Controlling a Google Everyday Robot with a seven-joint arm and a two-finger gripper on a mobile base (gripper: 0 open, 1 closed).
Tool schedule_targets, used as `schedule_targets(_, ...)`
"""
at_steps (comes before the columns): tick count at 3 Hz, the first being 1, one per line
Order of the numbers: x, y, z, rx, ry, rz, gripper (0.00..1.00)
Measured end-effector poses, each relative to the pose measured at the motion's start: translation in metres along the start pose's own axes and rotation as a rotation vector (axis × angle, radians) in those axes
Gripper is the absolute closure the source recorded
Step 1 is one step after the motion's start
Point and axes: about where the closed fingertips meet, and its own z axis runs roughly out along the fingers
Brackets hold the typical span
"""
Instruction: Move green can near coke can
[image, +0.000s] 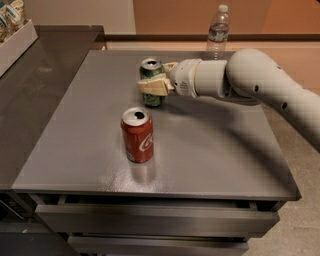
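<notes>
The green can stands upright on the grey table, behind and slightly right of the coke can. The coke can is red with white script and stands upright in the middle of the table. My gripper reaches in from the right on the white arm. Its cream fingers are closed around the green can's body, one in front and one behind. A gap of about one can's width lies between the two cans.
A clear plastic bottle stands at the table's back edge, behind my arm. A dark counter adjoins the table on the left, with a white tray of packets on it. Drawers sit below the front edge.
</notes>
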Motion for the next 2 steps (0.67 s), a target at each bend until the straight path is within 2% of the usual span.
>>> schedule_targets(2, -0.016, 0.028, -0.029, -0.065, 0.008, -0.054, 1.00)
